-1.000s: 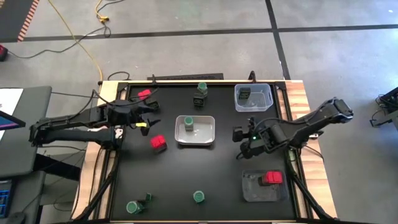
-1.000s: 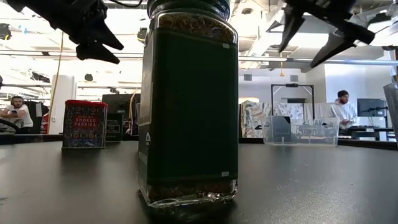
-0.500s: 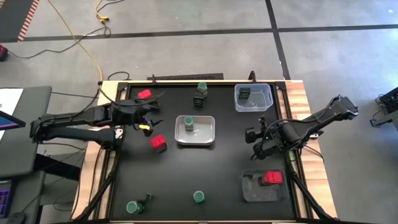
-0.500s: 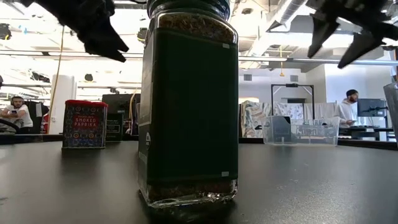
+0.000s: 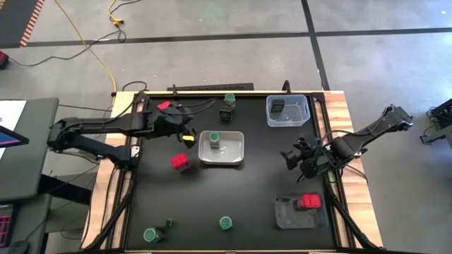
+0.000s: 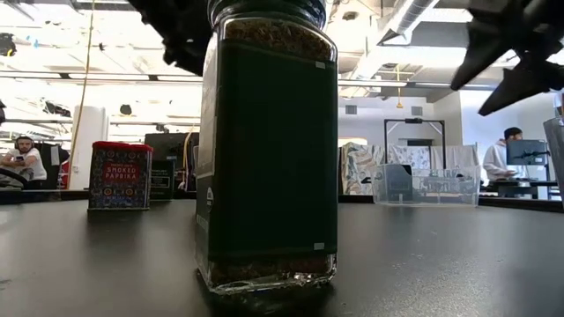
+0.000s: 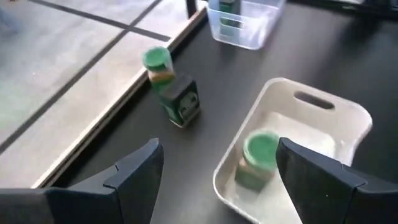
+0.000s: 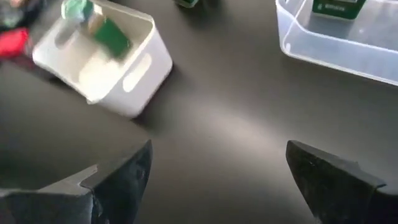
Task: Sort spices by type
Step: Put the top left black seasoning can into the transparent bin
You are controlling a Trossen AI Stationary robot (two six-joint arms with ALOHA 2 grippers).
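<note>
The black table (image 5: pixel 233 197) is seen from above. A green-lidded jar (image 5: pixel 214 139) stands in the white tray (image 5: pixel 236 150) at its centre. The left gripper (image 5: pixel 185 131), jaws apart and empty, is held just beside that tray. The right gripper (image 5: pixel 292 156) hangs wide open, holding nothing.

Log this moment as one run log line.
left gripper: open, empty, beside white tray | right gripper: open, empty | sorting unfinished

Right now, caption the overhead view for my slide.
Both open grippers, left and right, flank a white tray holding one green-lidded jar.
</note>
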